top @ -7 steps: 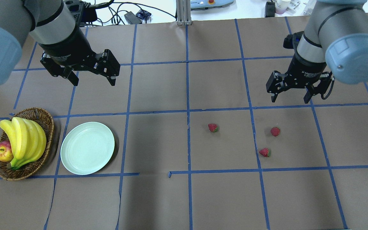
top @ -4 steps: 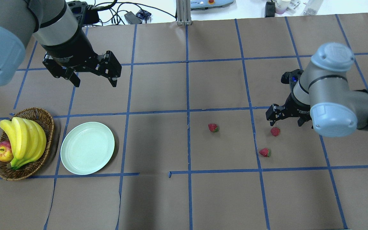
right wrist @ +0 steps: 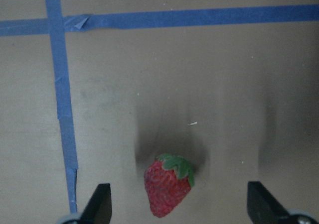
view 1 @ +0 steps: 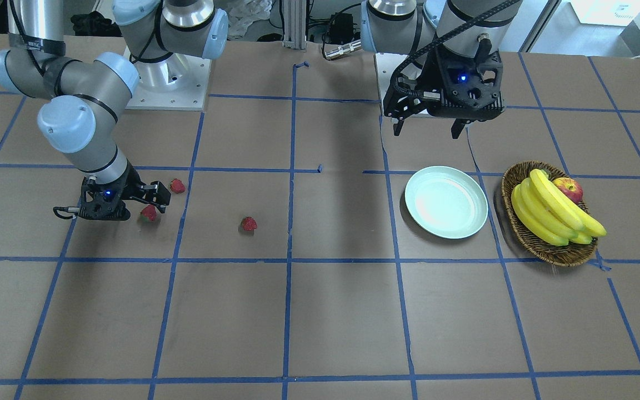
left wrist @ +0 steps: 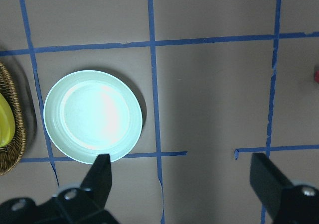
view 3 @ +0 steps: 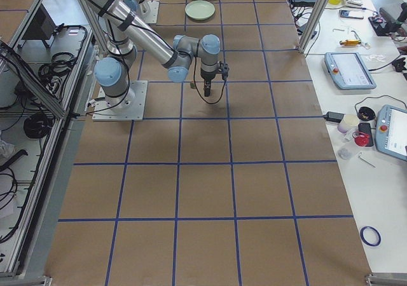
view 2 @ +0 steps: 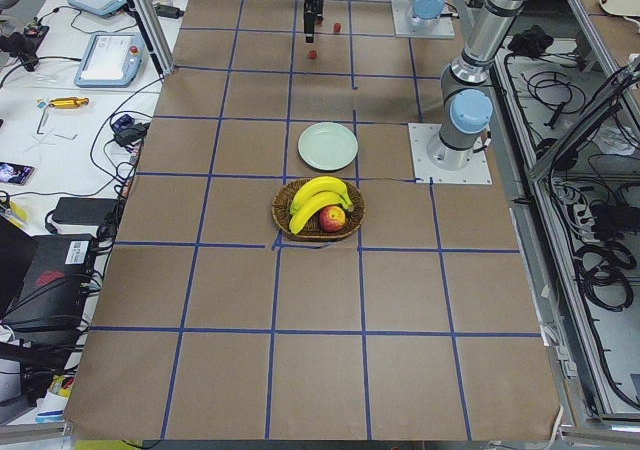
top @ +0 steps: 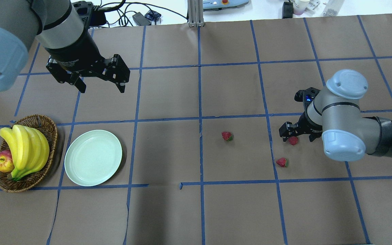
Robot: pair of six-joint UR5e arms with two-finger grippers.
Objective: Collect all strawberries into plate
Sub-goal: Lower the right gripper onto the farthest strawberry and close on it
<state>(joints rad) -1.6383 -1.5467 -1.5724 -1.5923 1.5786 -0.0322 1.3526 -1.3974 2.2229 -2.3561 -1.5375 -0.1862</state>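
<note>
Three strawberries lie on the table's right half: a middle one point(top: 227, 136), a near one point(top: 282, 162) and a far-right one point(top: 293, 140). My right gripper point(top: 296, 135) is open and low over the far-right strawberry point(right wrist: 167, 186), which lies between the fingers point(right wrist: 102, 204) without touching them. In the front view this strawberry point(view 1: 148, 213) sits by the gripper point(view 1: 141, 206). The mint-green plate point(top: 93, 157) is empty at the left. My left gripper point(top: 101, 89) hangs open and empty, high beyond the plate point(left wrist: 92, 115).
A wicker basket point(top: 48, 126) with bananas point(top: 26, 149) and an apple point(top: 2, 161) stands just left of the plate. Blue tape lines grid the brown table cover. Cables and devices lie past the far table edge.
My right arm has swung down and inward, bringing its open gripper from high above the table to just over the far-right strawberry. The left arm has barely moved.
</note>
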